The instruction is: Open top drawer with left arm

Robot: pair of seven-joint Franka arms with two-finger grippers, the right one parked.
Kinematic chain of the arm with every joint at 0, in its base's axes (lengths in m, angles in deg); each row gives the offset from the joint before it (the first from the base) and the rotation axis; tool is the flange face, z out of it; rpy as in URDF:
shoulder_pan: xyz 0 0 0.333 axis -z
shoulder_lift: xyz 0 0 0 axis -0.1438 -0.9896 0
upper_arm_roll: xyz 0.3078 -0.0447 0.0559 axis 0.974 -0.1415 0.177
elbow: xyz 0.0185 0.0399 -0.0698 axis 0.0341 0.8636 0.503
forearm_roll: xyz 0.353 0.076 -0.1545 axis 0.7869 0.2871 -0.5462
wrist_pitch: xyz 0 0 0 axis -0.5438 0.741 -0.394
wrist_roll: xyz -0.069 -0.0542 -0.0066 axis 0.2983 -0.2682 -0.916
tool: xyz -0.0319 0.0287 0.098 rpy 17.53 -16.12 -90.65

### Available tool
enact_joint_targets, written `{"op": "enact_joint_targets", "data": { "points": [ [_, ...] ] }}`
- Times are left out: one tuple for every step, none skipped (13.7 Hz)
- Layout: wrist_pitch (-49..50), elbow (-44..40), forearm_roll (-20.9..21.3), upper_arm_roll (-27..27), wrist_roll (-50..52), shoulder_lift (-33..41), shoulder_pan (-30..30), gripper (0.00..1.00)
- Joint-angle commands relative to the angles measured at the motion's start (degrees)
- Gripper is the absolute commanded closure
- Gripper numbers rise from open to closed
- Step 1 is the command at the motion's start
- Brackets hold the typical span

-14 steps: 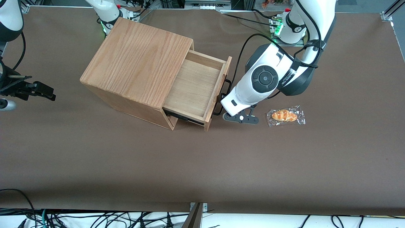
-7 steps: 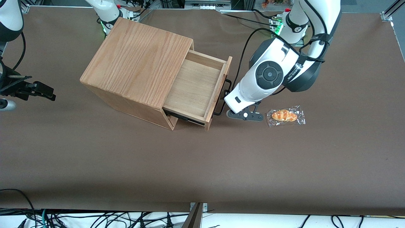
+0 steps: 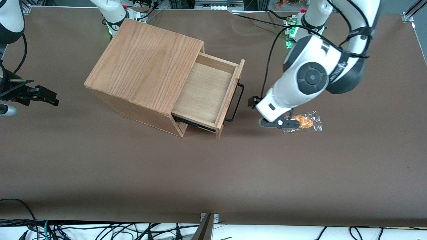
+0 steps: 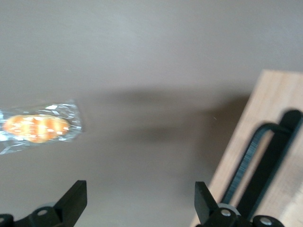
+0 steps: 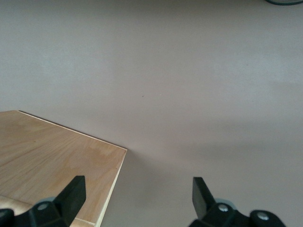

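With the top drawer [image 3: 206,93] already well out of the cabinet [image 3: 143,66], lift your wide-open, empty pincer [image 4: 137,203] up and away from the drawer, clear of the handle [image 3: 235,102] and the wrapped bread [image 3: 302,121] just beside.

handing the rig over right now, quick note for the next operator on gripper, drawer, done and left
Gripper: open, holding nothing, clear of the handle, above the table between the drawer front and the wrapped bread.
Top drawer: pulled well out of the cabinet, inside bare as far as visible.
Left arm: raised beside the drawer, toward its own end of the table.
Done: drawer looks open, handle released.
Left: probably nothing but backing the arm away; confirm the opening is enough.
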State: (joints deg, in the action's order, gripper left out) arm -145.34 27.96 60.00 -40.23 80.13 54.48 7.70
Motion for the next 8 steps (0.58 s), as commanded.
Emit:
{"op": "enact_joint_targets", "data": {
  "points": [
    [1.75, 0.04, -0.22, 4.9, -1.43, 2.56, -0.41, 0.0],
    [1.84, -0.05, 0.3, 6.57, -2.65, 3.0, -0.41, 0.0],
    [1.75, -0.05, 0.31, 8.42, -5.01, 3.09, -0.41, 0.0],
    [1.75, 0.04, -0.04, 10.61, -7.99, 3.7, -0.41, 0.0],
    [1.75, 0.04, -0.3, 12.98, -11.59, 3.79, -0.41, 0.0],
    [1.75, -0.05, -0.31, 15.36, -15.1, 3.88, -0.41, 0.0],
    [1.75, 0.04, -0.39, 17.38, -18.18, 3.88, -0.41, 0.0],
    [1.75, 0.04, -0.4, 19.75, -21.87, 3.88, -0.41, 0.0]
  ]
}}
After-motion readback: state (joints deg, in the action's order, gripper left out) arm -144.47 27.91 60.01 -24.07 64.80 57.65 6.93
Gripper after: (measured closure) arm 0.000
